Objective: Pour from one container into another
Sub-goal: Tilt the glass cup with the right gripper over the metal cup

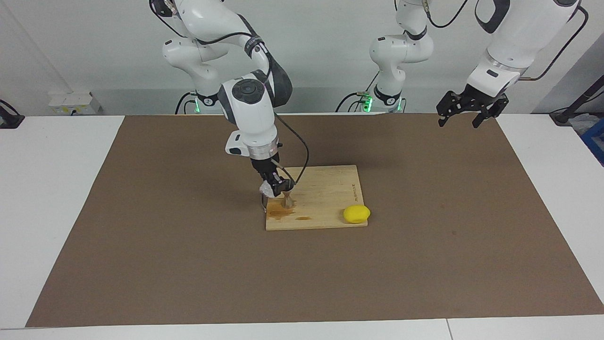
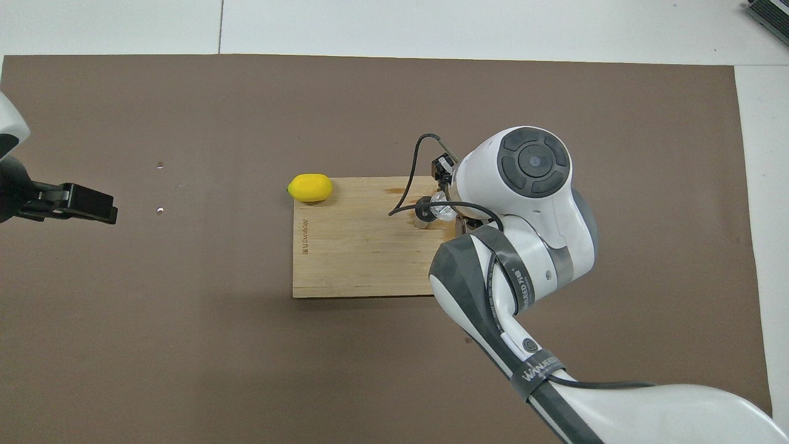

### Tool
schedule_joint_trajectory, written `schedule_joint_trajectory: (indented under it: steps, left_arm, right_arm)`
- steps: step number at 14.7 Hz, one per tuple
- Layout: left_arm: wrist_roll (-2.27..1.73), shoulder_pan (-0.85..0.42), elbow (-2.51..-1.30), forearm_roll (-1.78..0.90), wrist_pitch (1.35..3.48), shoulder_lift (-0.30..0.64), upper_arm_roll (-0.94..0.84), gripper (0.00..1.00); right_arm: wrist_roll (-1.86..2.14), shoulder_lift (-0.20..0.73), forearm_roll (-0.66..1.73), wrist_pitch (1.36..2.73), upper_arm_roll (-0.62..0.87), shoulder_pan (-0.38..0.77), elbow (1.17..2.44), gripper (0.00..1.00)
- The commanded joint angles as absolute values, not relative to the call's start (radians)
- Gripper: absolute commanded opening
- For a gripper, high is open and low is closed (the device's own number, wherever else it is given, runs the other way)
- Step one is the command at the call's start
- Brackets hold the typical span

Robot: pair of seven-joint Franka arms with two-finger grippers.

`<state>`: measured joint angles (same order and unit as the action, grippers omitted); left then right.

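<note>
A steel hourglass jigger point(image 1: 287, 200) stands on a wooden cutting board point(image 1: 330, 189), near the board's end toward the right arm. My right gripper point(image 1: 276, 185) is shut on the small clear cup point(image 1: 266, 190) and holds it tilted just above and beside the jigger's top. In the overhead view the cup point(image 2: 442, 210) shows next to the jigger point(image 2: 423, 218), and the right arm's wrist hides most of the right gripper point(image 2: 445, 194). My left gripper point(image 1: 465, 113) is open and empty. It waits raised over the brown mat at the left arm's end point(image 2: 80, 202).
A yellow lemon point(image 1: 356, 214) point(image 2: 310, 187) lies at the board's corner farthest from the robots, toward the left arm's end. Brown wet stains point(image 1: 283, 214) mark the board point(image 2: 357, 246) near the jigger. The brown mat point(image 1: 188, 264) covers the table.
</note>
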<state>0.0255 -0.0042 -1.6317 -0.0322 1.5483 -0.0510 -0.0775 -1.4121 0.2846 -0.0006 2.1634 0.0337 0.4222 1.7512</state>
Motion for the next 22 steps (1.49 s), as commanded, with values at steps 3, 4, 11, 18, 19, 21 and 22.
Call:
schedule_joint_trajectory:
  steps: [3, 4, 11, 18, 19, 21, 22]
  left_arm:
    - [0.026, 0.000, -1.666, -0.044, 1.560, -0.080, -0.075, 1.00]
    - [0.026, -0.002, -1.666, -0.044, 1.560, -0.080, -0.075, 1.00]
    - [0.026, -0.002, -1.666, -0.044, 1.560, -0.080, -0.075, 1.00]
    - [0.026, -0.002, -1.666, -0.044, 1.560, -0.081, -0.075, 1.00]
    - [0.026, 0.000, -1.666, -0.044, 1.560, -0.081, -0.075, 1.00]
    - [0.026, 0.000, -1.666, -0.044, 1.560, -0.080, -0.075, 1.00]
    - [0.026, -0.002, -1.666, -0.044, 1.560, -0.080, -0.075, 1.00]
  right_arm:
    - [-1.434, 0.273, -0.075, 2.180, 0.037, 0.425, 1.755, 0.00]
    - [-1.434, 0.273, -0.084, 2.184, 0.037, 0.431, 1.755, 0.00]
    - [-1.430, 0.270, -0.146, 2.184, 0.038, 0.449, 1.756, 0.00]
    - [-1.427, 0.284, -0.123, 2.134, 0.038, 0.437, 1.703, 0.00]
    - [-1.427, 0.285, -0.121, 2.117, 0.038, 0.431, 1.688, 0.00]
    - [-1.428, 0.288, -0.091, 2.099, 0.038, 0.426, 1.671, 0.00]
    - [-1.430, 0.288, -0.057, 2.097, 0.038, 0.425, 1.667, 0.00]
